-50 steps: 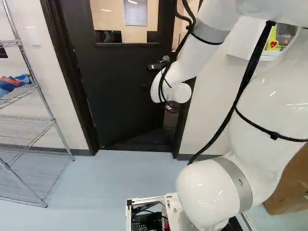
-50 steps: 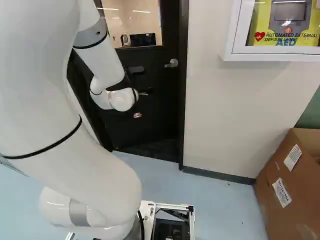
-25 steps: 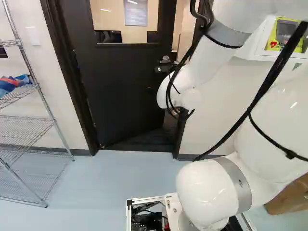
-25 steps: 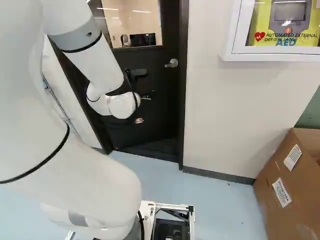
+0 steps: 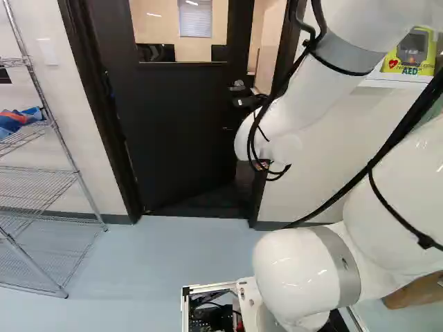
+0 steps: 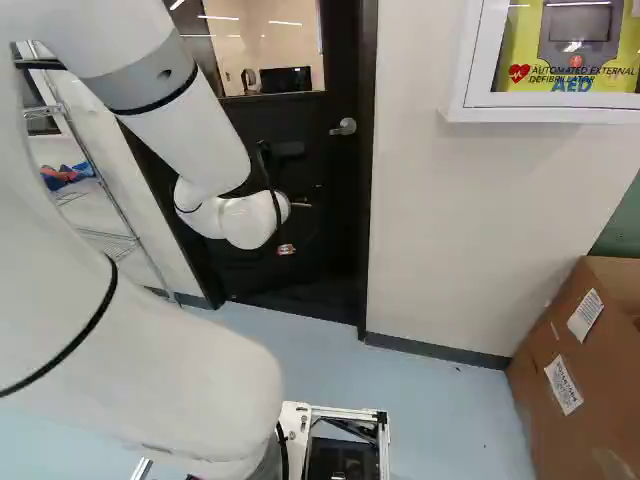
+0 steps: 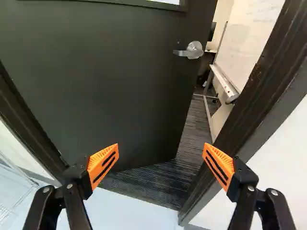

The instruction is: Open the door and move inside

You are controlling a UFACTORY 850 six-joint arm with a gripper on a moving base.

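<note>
Pale blue floor runs up to an off-white wall, with a silver wire rack at the left of the left base view and a brown cardboard box at the right of the right base view. Compared with the earlier frames, the base has stayed put, while the white, jointed arm has swung, its wrist end now slightly farther right in the left base view, at about the same height. The black pincer with orange pads has gone with it; the tall dark door stands ajar as before.

That door lies ahead of the pincer, whose fingers are spread wide and apart from it. Its silver lever handle is farther ahead, near the free edge. Between that edge and the dark doorframe, the gap shows dark striped carpet. The door's face is flat, matt and nearly black, with a rectangular window in its upper part.
</note>
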